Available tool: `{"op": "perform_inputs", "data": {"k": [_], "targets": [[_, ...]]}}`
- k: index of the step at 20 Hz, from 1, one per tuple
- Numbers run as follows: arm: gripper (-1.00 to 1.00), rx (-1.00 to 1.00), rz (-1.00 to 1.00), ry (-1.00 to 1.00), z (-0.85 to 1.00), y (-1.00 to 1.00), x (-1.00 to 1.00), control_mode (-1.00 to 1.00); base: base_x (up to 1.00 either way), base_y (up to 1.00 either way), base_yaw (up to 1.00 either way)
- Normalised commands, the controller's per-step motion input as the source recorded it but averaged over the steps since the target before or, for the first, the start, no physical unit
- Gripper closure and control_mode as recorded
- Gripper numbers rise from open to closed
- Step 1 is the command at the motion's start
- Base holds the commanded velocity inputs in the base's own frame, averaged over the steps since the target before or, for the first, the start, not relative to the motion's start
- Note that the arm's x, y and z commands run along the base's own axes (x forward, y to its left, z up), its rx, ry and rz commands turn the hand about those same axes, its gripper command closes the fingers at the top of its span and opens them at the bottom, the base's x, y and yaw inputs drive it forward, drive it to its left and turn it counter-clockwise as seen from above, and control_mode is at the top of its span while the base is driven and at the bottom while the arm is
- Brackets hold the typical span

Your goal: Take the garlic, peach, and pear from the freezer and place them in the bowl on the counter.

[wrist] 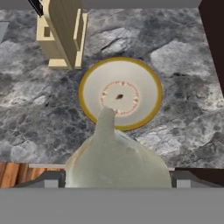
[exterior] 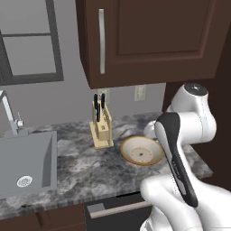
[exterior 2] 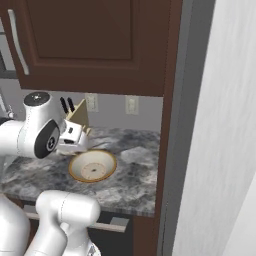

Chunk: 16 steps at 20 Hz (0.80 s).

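The hand (wrist: 118,179) pinches the garlic (wrist: 116,159) by its wide body above the bowl (wrist: 120,93) on the countertop (wrist: 39,109); the bulb looks light, firm, papery

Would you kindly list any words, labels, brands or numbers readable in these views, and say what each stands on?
None can be read. The bowl carries only a speckled reddish ring, no lettering; the knife block, the upper cabinet and the wall outlets are unmarked.
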Motion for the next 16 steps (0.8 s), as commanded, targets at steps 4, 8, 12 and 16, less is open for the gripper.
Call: {"op": "perform_inputs", "data": {"k": [4, 8, 12, 16], "targets": [[1.0, 0.0, 0.0, 0.06, -0.42, 0.0, 0.34, -1.0, 0.0, 0.0, 0.0], [1.0, 0.0, 0.0, 0.04, -0.26, 0.0, 0.41, -1.0, 0.0, 0.0, 0.0], [1.0, 0.0, 0.0, 0.08, -0.29, 0.0, 0.35, -1.0, 0.0, 0.0, 0.0], [1.0, 0.0, 0.0, 0.05, -0.44, -0.01, 0.57, -1.0, 0.0, 0.0, 0.0]]}}
